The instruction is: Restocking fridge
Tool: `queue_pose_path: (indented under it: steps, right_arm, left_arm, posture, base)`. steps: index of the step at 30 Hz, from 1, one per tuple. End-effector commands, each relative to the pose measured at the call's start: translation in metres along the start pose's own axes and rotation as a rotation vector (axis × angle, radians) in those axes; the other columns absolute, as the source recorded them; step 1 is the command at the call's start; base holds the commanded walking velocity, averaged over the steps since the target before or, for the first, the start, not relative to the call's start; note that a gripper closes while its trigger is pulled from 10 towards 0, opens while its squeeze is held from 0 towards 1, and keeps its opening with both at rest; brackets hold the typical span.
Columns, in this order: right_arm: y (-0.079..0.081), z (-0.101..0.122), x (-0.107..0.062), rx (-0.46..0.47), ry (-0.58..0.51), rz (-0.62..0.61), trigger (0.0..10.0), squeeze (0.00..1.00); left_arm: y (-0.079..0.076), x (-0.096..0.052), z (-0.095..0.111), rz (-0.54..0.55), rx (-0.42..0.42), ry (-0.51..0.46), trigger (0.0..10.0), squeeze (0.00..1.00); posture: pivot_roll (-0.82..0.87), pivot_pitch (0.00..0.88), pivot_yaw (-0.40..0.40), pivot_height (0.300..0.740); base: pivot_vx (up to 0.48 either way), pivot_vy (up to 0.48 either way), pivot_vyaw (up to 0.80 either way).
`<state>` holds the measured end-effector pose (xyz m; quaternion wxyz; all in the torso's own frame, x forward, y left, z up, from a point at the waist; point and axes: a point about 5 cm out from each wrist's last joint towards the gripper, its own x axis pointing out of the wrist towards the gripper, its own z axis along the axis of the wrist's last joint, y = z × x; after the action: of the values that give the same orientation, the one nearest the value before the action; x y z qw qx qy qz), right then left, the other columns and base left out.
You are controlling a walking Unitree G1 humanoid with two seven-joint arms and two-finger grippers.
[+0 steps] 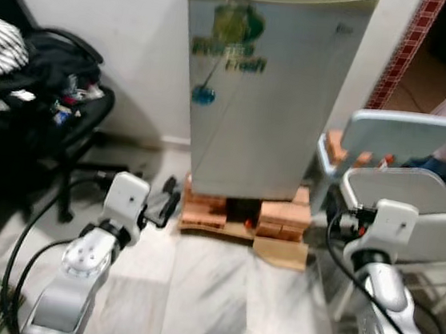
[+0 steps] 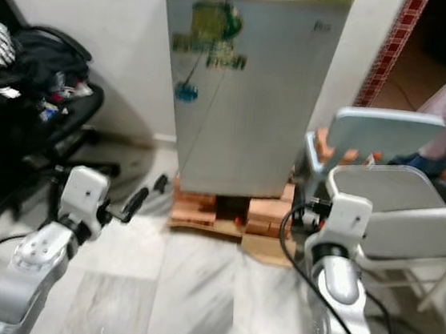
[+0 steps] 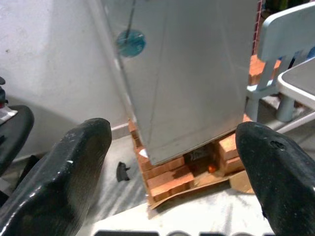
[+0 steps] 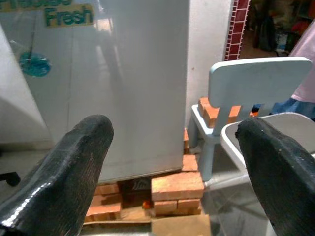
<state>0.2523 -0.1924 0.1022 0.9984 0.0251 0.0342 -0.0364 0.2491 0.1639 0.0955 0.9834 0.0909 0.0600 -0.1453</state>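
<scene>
Left eye view: robot faces a small silver single-door fridge (image 1: 268,91), door shut, nothing in either gripper.

Fridge stands against the white wall on a stack of orange bricks (image 1: 282,216) over a cardboard sheet, straight ahead and near. Left gripper (image 3: 167,182) is raised toward the fridge's lower left corner, fingers spread wide and empty; right gripper (image 4: 172,172) points at the fridge's right edge, fingers also wide and empty. Pale blue plastic chairs (image 1: 400,135) sit just beside the fridge on the right, a person partly in view behind them; a black office chair piled with clothes (image 1: 43,82) sits left. No stock items visible. Risks, my judgement: right arm could clip the chairs when reaching; pulling the door hard could rock the fridge on its loose bricks; cables trailing from both arms could snag.
</scene>
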Motion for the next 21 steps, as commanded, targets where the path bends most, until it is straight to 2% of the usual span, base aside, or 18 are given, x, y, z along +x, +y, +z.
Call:
queue_pose_path:
  steps: [1,11,14,21]
  right_arm:
    - [-0.0023,0.0057,0.0024,-0.011,-0.024,-0.004,10.0,0.00]
    - [-0.0024,0.0067,0.0032,-0.010,-0.029,-0.008,10.0,0.00]
    - [-0.0020,0.0065,0.0036,-0.011,-0.026,-0.008,10.0,0.00]
    - [-0.0004,0.0065,0.0055,-0.012,-0.026,-0.005,10.0,0.00]
  left_arm:
    - [-0.0010,0.0008,0.0031,-0.009,-0.007,-0.013,10.0,0.00]
    - [-0.0034,0.0011,0.0066,-0.048,-0.015,-0.037,10.0,0.00]
    - [-0.0029,0.0007,0.0069,-0.048,-0.022,-0.042,10.0,0.00]
    - [-0.0013,0.0006,0.0063,-0.032,-0.041,-0.034,10.0,0.00]
  posture:
    - [0.02,0.000,0.034,0.740]
    - [0.02,0.000,0.033,0.740]
    - [0.02,0.000,0.033,0.740]
    - [0.02,0.000,0.030,0.740]
  base:
    - [0.000,0.480,0.00]
    - [0.000,0.465,0.00]
    - [0.265,0.401,0.00]
    - [0.299,0.376,-0.69]
